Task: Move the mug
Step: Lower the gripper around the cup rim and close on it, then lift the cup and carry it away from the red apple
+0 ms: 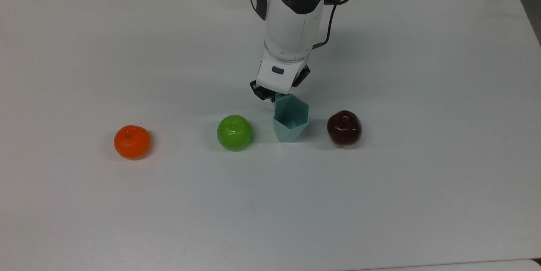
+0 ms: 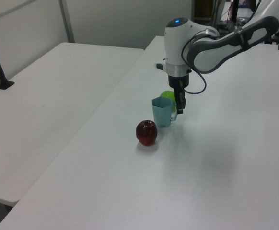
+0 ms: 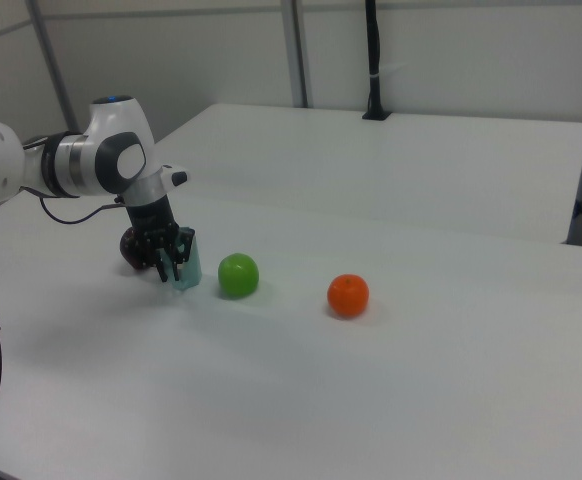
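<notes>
My gripper (image 1: 274, 94) is pinching the mug (image 1: 290, 119) by its back-edge handle tab, since the green apple (image 1: 234, 132) and red apple (image 1: 344, 127) crowd both sides.

mug (image 1: 290, 121): matt teal plastic
red apple (image 1: 344, 127): glossy
green apple (image 1: 234, 132): shiny
table (image 1: 127, 203): smooth, matt white

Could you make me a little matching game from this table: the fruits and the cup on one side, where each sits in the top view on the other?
Things:
1. orange
2. green apple
3. mug
4. dark red apple

Places in the top view:
A. directly below the pincer
B. far right of the row
C. far left of the row
D. second from the left

Pairs: 1-C, 2-D, 3-A, 4-B
</notes>
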